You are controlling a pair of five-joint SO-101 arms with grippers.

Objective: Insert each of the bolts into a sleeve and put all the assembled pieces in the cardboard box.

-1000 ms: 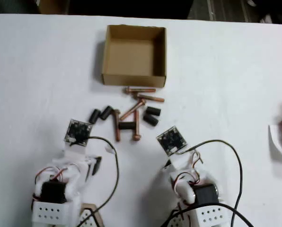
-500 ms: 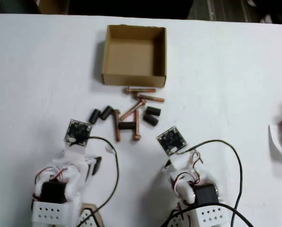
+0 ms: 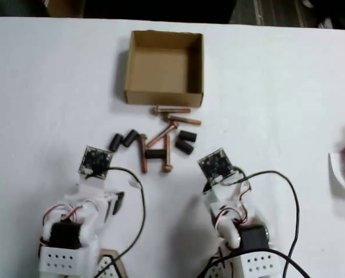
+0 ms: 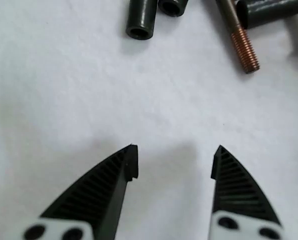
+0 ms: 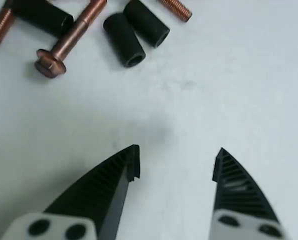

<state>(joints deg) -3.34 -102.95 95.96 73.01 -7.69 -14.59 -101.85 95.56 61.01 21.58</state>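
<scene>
The white table spreads wide, and at its far middle sits the cardboard box, open-topped with nothing inside. Both arms wait at the near edge. The left gripper hangs over bare table, jaws spread wide and gripping nothing, and the right gripper is the same, wide open and empty. Between the arms and the box lies the scatter of copper bolts and black sleeves, with no bolt inserted yet as far as I can see. Here's the one to watch: the nearest bolt lies just beyond the right gripper and off to its left, long axis running near-to-far, flanged head at the near end. A pair of sleeves sits close on its right. I'd say the right arm is the nearer one.
</scene>
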